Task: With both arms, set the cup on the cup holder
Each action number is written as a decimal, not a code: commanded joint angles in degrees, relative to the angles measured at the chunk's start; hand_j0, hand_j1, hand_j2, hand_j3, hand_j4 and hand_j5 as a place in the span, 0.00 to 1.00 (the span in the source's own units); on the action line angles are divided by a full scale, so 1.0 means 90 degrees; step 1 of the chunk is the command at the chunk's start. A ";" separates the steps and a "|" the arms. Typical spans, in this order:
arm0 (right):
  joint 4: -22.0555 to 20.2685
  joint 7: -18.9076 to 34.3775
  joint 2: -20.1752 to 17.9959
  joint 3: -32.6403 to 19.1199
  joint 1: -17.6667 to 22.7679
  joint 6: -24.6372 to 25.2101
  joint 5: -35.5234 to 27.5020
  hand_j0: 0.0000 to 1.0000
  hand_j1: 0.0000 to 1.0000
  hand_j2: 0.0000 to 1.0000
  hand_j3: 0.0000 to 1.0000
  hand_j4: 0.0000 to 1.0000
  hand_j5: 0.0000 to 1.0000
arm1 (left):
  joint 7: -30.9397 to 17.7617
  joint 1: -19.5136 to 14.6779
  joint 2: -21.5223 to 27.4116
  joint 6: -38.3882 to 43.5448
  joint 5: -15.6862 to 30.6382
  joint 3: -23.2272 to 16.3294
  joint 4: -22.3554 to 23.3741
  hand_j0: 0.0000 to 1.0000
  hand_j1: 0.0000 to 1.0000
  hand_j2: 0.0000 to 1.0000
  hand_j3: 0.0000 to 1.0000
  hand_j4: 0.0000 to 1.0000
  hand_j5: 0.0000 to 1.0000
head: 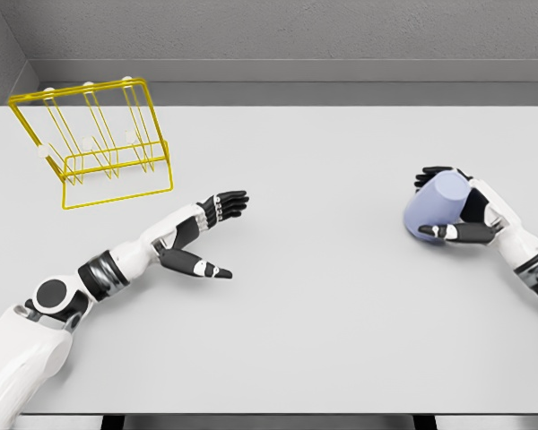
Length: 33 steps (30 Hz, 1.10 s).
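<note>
Right robot hand (pixel 455 208) grips the pale lavender plastic cup (pixel 435 209) at the grey bench's (pixel 341 296) right side, well apart from the yellow wire cup holder (pixel 94 143) far left, nearer the open, empty left robot hand (pixel 206 235).

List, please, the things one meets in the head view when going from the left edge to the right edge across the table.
yellow wire cup holder → left hand, open → lavender cup → right hand, its fingers closed around the cup.
</note>
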 commanded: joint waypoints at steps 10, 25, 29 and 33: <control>-0.1189 -0.0007 0.0020 0.0036 0.0010 0.0004 0.0064 0.71 0.71 0.71 0.71 0.71 0.71 | 0.0000 0.0000 0.0003 0.0018 0.0042 0.0001 -0.0006 1.00 1.00 1.00 1.00 1.00 1.00; -0.1336 -0.0007 0.1114 0.0408 -0.0156 0.0072 0.1128 0.70 0.70 0.70 0.70 0.70 0.70 | 0.0000 0.0000 0.0013 0.0008 0.0042 0.0001 -0.0016 1.00 1.00 1.00 1.00 1.00 1.00; -0.1404 -0.0007 0.1163 0.0476 -0.0156 0.0062 0.1118 0.70 0.70 0.70 0.70 0.70 0.70 | 0.0000 0.0000 0.0023 0.0008 0.0042 0.0001 -0.0006 1.00 1.00 1.00 1.00 1.00 1.00; -0.1424 -0.0007 0.1299 0.0662 -0.0195 0.0062 0.1128 0.69 0.69 0.69 0.69 0.69 0.69 | 0.0000 0.0000 0.0032 0.0008 0.0032 0.0001 -0.0006 1.00 1.00 1.00 1.00 1.00 1.00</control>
